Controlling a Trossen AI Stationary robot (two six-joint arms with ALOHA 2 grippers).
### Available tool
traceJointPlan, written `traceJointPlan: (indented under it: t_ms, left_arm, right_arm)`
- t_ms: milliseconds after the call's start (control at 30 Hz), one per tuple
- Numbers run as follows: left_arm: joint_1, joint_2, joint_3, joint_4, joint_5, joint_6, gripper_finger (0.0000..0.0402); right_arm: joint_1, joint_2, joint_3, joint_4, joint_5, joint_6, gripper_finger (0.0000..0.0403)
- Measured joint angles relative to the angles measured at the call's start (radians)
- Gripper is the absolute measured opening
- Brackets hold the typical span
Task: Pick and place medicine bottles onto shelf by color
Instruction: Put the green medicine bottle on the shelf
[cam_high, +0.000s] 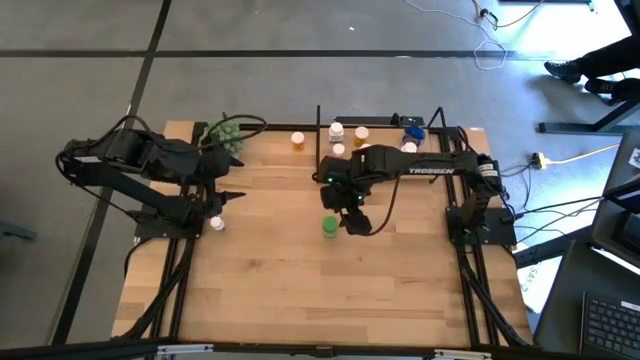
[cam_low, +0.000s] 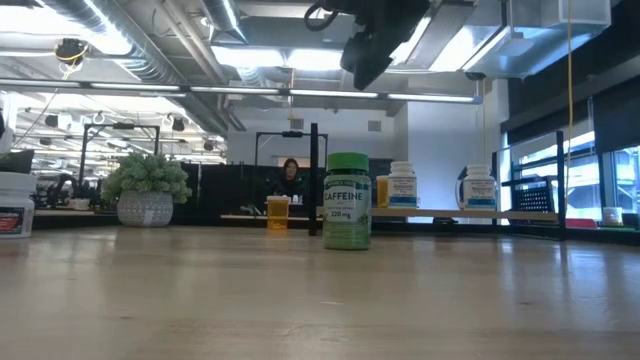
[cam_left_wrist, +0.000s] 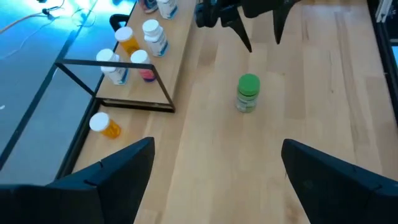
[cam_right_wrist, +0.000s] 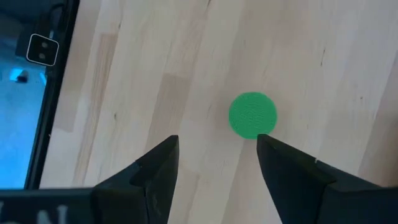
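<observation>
The left gripper is waiting at about nine o'clock on the tabletop, its fingers standing spread wide with nothing between them. A white bottle is standing just beside it, toward seven o'clock from the fingertips, and a green bushy plant is sitting up at about eleven o'clock.

Near the middle of the tabletop, a green bottle with a green cap is standing upright on the bare wood, apart from everything else; its label is reading "CAFFEINE" in the low view. The right gripper is hanging above it, pointing down, with its fingers partly open and holding nothing. From the right wrist view the green cap is lying just ahead of the fingertips, not between them, and the low view is showing clear air between the gripper and the cap.

Along the twelve o'clock edge, the shelf is carrying several bottles: white-capped ones, an orange one and a blue one farther toward one o'clock. One orange bottle is standing on the tabletop just outside the shelf's left end.
</observation>
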Motion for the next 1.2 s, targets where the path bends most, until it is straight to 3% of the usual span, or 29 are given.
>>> traceJointPlan:
  t_ms: [1067,1200]
  left_arm:
    - [0.0,0.0,0.0,0.0,0.0,-0.007,0.0346]
    - [0.0,0.0,0.001,0.0,0.0,-0.007,0.0346]
  right_arm:
    - [0.0,0.0,0.0,0.05,0.0,0.001,0.0218]
    - [0.0,-0.001,0.0,0.053,0.051,0.033,0.0218]
